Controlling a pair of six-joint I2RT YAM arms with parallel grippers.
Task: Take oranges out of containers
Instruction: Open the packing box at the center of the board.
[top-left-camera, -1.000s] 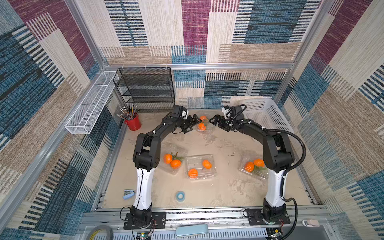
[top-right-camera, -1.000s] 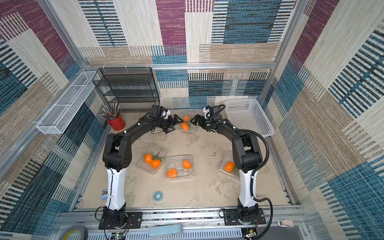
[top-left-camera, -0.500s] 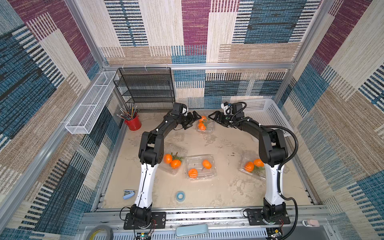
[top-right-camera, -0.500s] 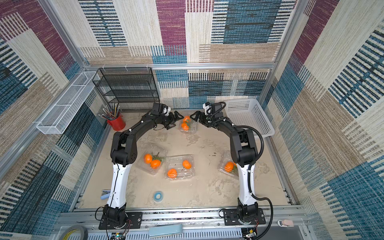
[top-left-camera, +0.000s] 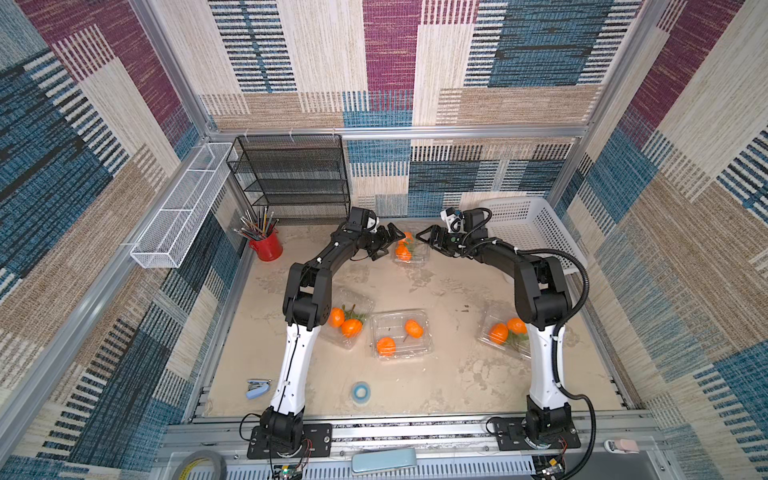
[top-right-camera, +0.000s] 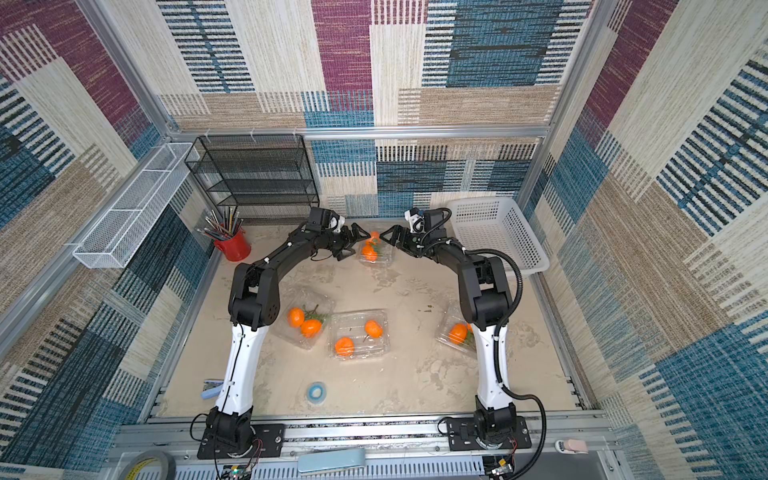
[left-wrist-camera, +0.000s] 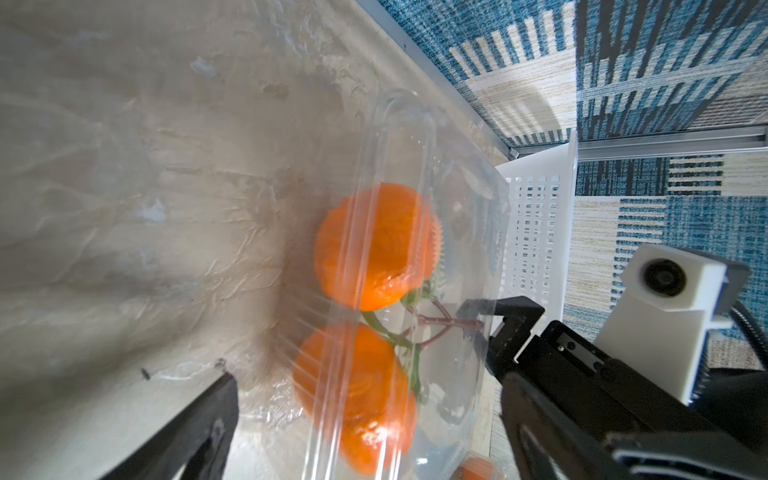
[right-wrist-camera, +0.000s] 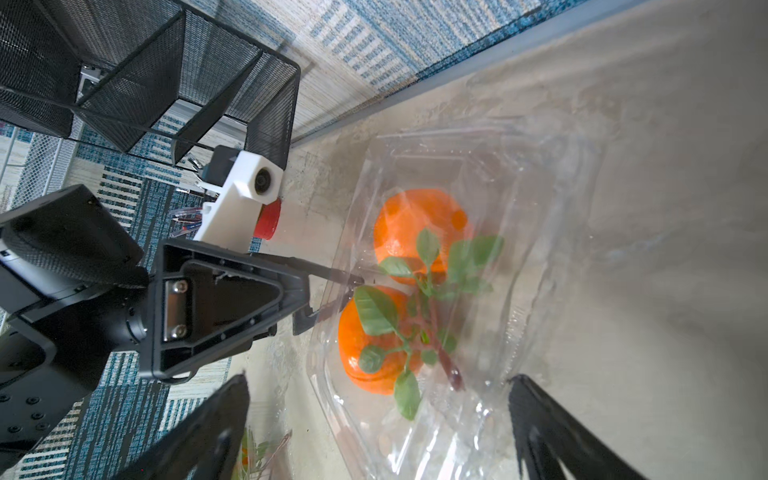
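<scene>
Evidently the arms have closed in: left end effector (top-left-camera: 388, 245) and right end effector (top-left-camera: 424, 241), both released (nothing held), flank the far clear plastic clamshell container (top-left-camera: 417, 259); its two leafy bright-orange oranges (top-left-camera: 402, 251) remain inside.

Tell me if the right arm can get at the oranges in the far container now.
Probably not yet: the right gripper stands open beside the far container, but the container looks closed over the oranges.
</scene>
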